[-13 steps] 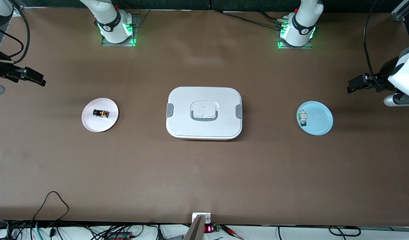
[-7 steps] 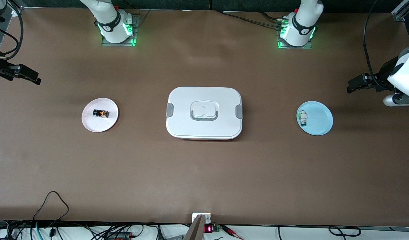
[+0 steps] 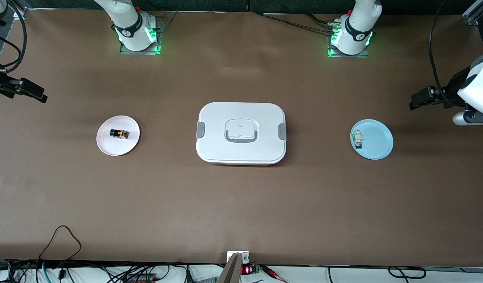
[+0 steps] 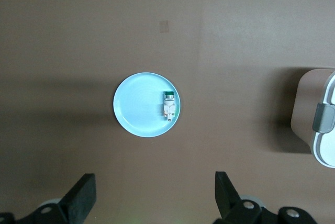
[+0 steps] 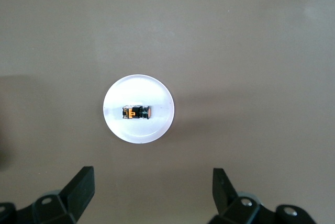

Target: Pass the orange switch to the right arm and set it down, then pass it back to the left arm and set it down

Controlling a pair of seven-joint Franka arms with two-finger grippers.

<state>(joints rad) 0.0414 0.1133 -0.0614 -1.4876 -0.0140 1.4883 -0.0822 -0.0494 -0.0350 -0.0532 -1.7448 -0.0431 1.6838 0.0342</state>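
The orange switch (image 3: 119, 133) lies on a white plate (image 3: 107, 147) toward the right arm's end of the table; it also shows in the right wrist view (image 5: 136, 112). The white box (image 3: 241, 133) stands at the table's middle; its edge shows in the left wrist view (image 4: 325, 124). My right gripper (image 3: 39, 95) is high in the air over the table's edge at the right arm's end, open and empty (image 5: 152, 185). My left gripper (image 3: 414, 102) is high in the air over the table's edge at the left arm's end, open and empty (image 4: 154, 190).
A light blue plate (image 3: 379, 143) toward the left arm's end holds a white-grey part with a green end (image 3: 358, 139), also in the left wrist view (image 4: 168, 108). Cables (image 3: 60, 239) lie at the table's near edge.
My right gripper has drawn a little toward the table's edge at the right arm's end and away from the white plate. The left arm has not moved.
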